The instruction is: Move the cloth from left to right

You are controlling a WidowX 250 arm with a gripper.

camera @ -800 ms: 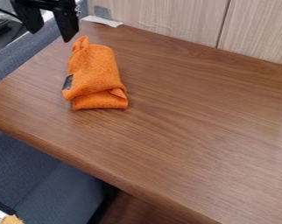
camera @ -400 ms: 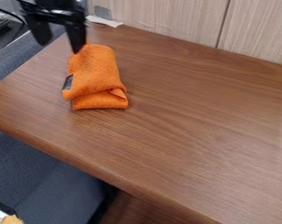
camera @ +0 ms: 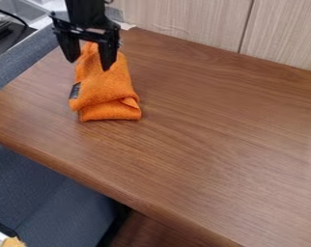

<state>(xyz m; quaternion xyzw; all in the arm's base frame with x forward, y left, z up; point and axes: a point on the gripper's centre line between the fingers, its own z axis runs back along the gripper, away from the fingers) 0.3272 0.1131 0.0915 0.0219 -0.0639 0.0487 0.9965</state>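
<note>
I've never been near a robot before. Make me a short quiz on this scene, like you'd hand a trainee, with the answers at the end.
1. Multiple choice. What colour is the folded cloth?
a) blue
b) orange
c) green

2. True or false. The jaws of the black gripper stand apart, near the end of the cloth that is higher in the picture.

3. Fill in the blank. As the camera sees it, the cloth lies on the ____ (left/right) part of the wooden table.

Key: 1. b; 2. true; 3. left
</note>
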